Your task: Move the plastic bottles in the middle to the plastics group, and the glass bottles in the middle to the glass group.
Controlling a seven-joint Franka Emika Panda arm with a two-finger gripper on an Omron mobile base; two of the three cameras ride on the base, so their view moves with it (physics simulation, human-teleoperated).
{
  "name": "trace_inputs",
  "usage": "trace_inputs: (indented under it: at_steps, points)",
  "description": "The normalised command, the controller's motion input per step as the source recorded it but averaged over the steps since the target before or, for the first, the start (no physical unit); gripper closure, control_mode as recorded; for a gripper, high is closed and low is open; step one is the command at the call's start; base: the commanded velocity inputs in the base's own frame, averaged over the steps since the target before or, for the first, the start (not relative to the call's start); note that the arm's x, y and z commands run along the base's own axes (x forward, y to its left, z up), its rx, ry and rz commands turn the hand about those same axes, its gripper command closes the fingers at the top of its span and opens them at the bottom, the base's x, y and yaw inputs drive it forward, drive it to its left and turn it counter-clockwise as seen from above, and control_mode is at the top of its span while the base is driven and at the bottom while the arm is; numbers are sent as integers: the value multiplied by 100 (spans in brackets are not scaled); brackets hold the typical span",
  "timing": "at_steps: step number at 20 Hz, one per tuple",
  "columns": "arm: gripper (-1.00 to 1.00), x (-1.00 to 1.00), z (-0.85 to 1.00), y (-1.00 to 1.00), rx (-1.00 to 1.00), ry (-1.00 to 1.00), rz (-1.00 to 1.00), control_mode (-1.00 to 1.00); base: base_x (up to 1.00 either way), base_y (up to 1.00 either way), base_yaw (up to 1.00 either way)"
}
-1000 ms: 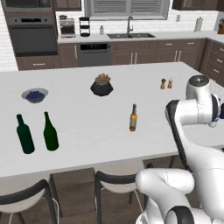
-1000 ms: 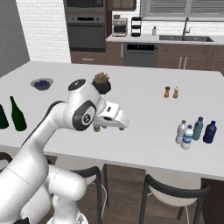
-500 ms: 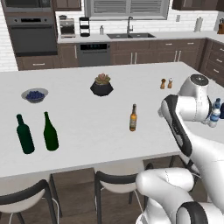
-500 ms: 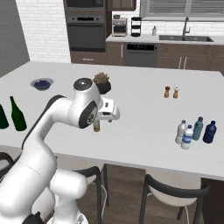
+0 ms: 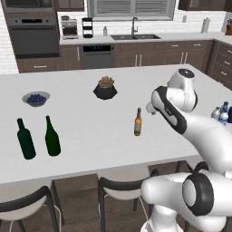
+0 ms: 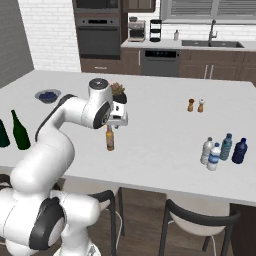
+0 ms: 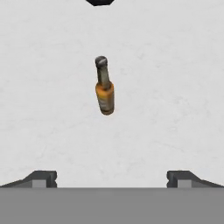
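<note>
Going left to right along the island counter (image 5: 90, 149): the two green glass group bottles (image 5: 38, 138) sit near the left front edge, and the amber beer bottle (image 5: 137, 122) stands upright mid-counter, nearer the front edge than the back. The gripper (image 7: 111, 177) hangs above it, jaws spread wide, holding nothing. The bottle's slim with a dark neck and yellowish body, so I'd guess an off-centre approach tips it over. The plastics group (image 6: 224, 151) sits near the right front corner.
</note>
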Motion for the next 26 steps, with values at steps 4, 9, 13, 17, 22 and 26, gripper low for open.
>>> trace_inputs:
  at_steps: [4, 9, 13, 17, 22, 26]
  points:
    - [-100, 55, 0, 52, 0, 12, 0, -100, 0, 0, 0]
    - [-100, 48, -21, 40, -2, 8, 0, -100, 0, 0, 0]
    - [-100, 58, -31, 3, -2, 0, 0, -100, 0, 0, 0]
    - [-100, 49, -41, 4, -3, 1, 0, -100, 0, 0, 0]
    - [-100, 40, -45, 0, -2, 4, 0, -100, 0, 0, 0]
    - [-100, 13, -26, -7, 0, 5, 0, -100, 0, 0, 0]
